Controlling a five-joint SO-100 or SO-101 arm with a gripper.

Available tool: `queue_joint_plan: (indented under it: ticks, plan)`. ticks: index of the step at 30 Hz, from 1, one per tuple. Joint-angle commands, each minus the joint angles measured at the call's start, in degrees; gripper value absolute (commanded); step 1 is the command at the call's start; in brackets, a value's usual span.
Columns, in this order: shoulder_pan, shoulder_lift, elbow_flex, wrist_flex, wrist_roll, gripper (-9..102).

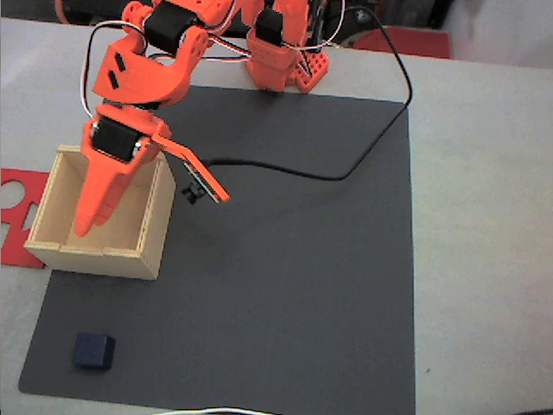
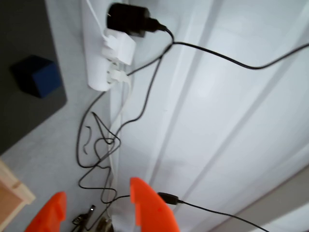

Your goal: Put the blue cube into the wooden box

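Nowhere legible text; blue cube [image 1: 93, 350] on mat, gripper [image 1: 84, 226] over wooden box [image 1: 147, 238].

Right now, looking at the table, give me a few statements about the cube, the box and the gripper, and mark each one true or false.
1. The blue cube lies inside the wooden box. False: it sits on the dark mat, near the mat's front left corner in the fixed view.
2. The gripper hangs over the box. True.
3. The gripper holds the cube. False: it holds nothing.
4. A flat red sheet lies left of the box in the fixed view. True.
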Motion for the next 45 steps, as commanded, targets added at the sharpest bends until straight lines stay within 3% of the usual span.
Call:
queue_joint_plan:
  ticks: [1,6,9,18,27,34,45]
  plan:
    - [2.02,0.62,-3.08,-3.87,0.62,11]
    - [6.15,-2.11,-2.99,-8.61,7.21,6]
    - [5.98,-5.36,-3.52,-6.42,8.88,7]
    - [4.04,-25.58,-33.66,24.70,12.92,9]
    - [1.14,-51.77,-87.45,53.26,10.37,10]
    - [-0.35,-50.36,-88.15,56.87,9.49,11]
    - [4.39,-55.81,-88.24,49.22,9.49,10]
